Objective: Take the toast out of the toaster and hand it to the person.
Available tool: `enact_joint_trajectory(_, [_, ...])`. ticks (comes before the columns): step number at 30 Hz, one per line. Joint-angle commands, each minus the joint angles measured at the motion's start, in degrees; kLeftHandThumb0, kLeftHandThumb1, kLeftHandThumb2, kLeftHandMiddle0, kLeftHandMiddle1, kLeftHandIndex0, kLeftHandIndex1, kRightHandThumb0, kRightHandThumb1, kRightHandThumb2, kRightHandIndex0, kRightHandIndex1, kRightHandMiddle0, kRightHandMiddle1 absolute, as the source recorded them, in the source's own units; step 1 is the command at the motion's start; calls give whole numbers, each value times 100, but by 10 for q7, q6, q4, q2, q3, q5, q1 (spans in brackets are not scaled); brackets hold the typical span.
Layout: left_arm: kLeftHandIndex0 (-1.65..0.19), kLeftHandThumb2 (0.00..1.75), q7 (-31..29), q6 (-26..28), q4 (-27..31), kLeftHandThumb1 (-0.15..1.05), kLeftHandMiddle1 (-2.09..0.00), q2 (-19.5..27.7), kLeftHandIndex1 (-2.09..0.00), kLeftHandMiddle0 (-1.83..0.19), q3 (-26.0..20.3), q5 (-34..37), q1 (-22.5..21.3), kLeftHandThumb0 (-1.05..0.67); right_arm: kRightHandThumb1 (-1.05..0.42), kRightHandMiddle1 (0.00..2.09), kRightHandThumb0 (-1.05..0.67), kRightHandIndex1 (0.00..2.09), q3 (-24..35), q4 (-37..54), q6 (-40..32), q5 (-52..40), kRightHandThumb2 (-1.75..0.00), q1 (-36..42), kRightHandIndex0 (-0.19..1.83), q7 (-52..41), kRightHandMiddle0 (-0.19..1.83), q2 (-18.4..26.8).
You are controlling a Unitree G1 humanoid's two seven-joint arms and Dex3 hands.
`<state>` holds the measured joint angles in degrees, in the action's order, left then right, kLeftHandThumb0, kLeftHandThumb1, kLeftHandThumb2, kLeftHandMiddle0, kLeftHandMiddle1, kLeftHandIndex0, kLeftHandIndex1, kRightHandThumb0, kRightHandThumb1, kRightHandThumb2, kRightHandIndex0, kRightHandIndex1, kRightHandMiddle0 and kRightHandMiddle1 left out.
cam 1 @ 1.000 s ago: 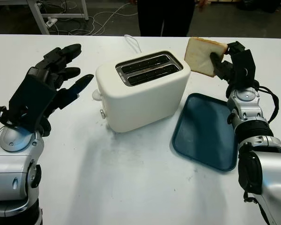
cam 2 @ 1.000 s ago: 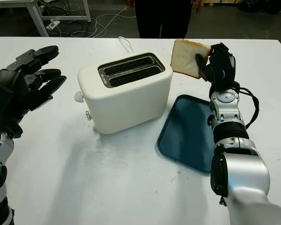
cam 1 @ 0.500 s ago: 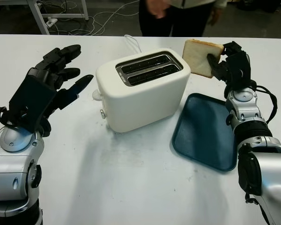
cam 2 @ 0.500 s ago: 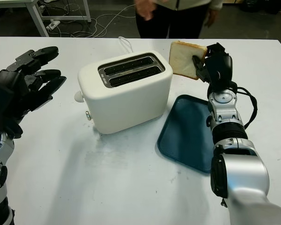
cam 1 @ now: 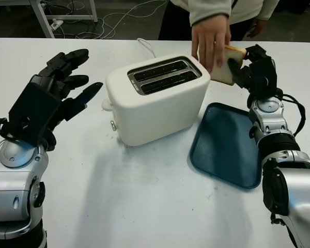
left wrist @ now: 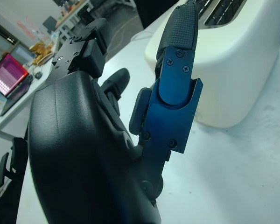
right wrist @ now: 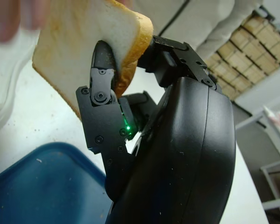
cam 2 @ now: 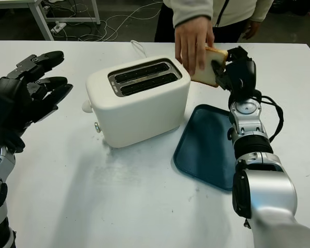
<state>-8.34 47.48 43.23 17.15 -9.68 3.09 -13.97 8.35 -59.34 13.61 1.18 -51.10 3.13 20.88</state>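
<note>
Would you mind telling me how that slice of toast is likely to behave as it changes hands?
The toast stays flat though the right hand pinches only one edge, so it is probably stiff and light. Its browned crust suggests it may crumble under a hard squeeze. The person's hand is already on it, so a gentle release seems wise.

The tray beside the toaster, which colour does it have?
The tray is dark blue, best seen in the left eye view.

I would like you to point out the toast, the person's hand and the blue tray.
toast (right wrist: 79,44): right wrist view, its flat pale face.
person's hand (cam 1: 211,39): left eye view, the back of the hand.
blue tray (cam 1: 225,144): left eye view, its bare floor.
</note>
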Motion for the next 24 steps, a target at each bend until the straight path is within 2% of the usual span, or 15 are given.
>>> enact_joint_trajectory(1, [-22,17,4,-8,1,92,-93,0,-39,0,1,0,4,-75,-92,175,-12,175,3,0,17,-2,-43,4,85,-2,59,0])
enact_joint_trajectory(24, [-17,19,6,-23,-15,92,-98,9,-54,0,13,-5,-4,-77,-92,175,-20,175,10,34,9,-14,-42,11,89,-33,63,-6])
